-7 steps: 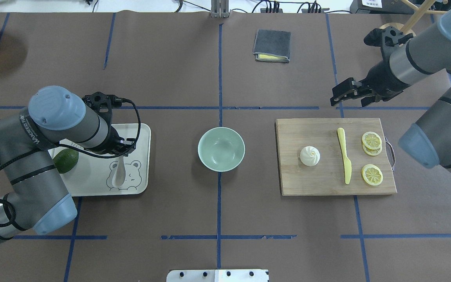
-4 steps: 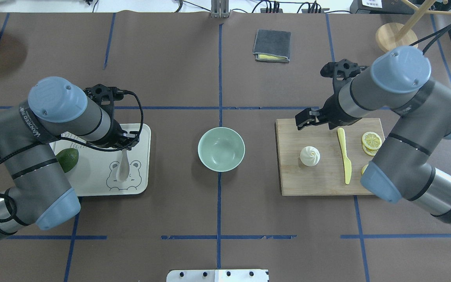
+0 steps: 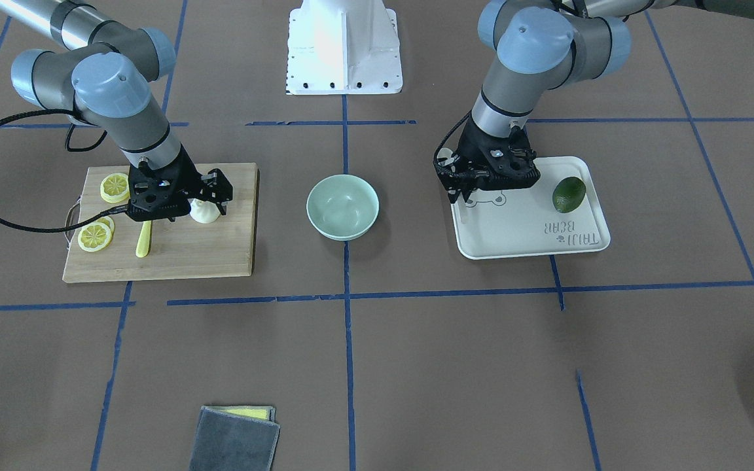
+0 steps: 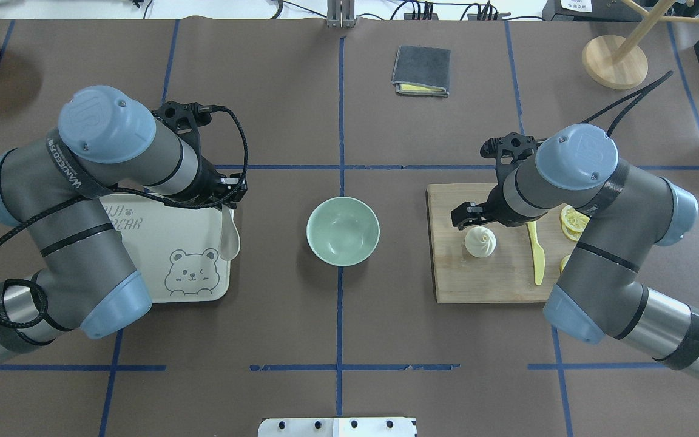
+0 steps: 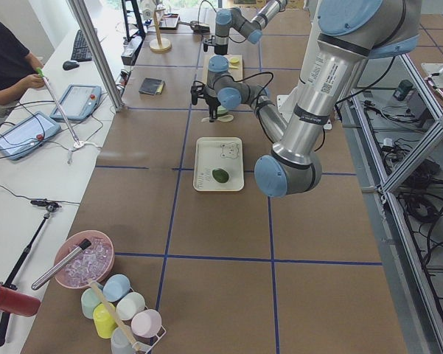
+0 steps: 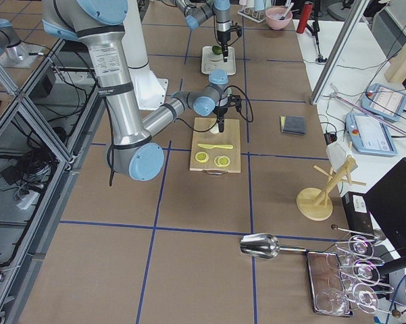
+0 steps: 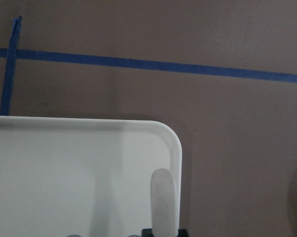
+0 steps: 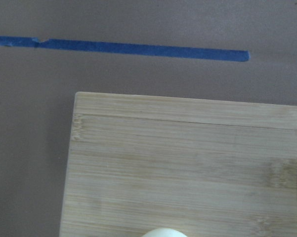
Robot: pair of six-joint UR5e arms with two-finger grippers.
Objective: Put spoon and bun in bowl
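Closest to me on the brown table [image 3: 416, 366] lies a folded grey cloth [image 3: 236, 437] with a yellow layer showing at its far edge.

Past it, three things sit in a row. To my left is the wooden cutting board [image 3: 174, 255], which carries the lemon slices [image 3: 95, 237], a yellow plastic knife [image 3: 143, 245] and the bun [image 4: 480, 241]. The bun rests on the board's half nearer the bowl, and I cannot see anything gripping it. The right gripper [image 3: 203, 204] hangs low over it with its jaws spread. One finger [image 3: 221, 193] is on the bowl side of the bun and the rest of the hand is on the knife side. Whether either finger touches the bun, I cannot tell.

In the middle stands the mint-green bowl [image 3: 342, 206], and I can see only its smooth inside.

To my right is the off-white tray [image 3: 527, 235] with the bear drawing, and a dark green fruit [image 3: 568, 194] lies on it, well apart from the gripper. The left gripper [image 4: 228, 197] is over the tray's corner nearest the bowl, clamped on the handle of the spoon [image 4: 230, 237]. The spoon hangs out from the fingers along the tray's edge — it looks clear of the tray, casting a soft shadow there.

Farthest off, the robot's white base plate [image 3: 344, 46] sits at the table's back edge.
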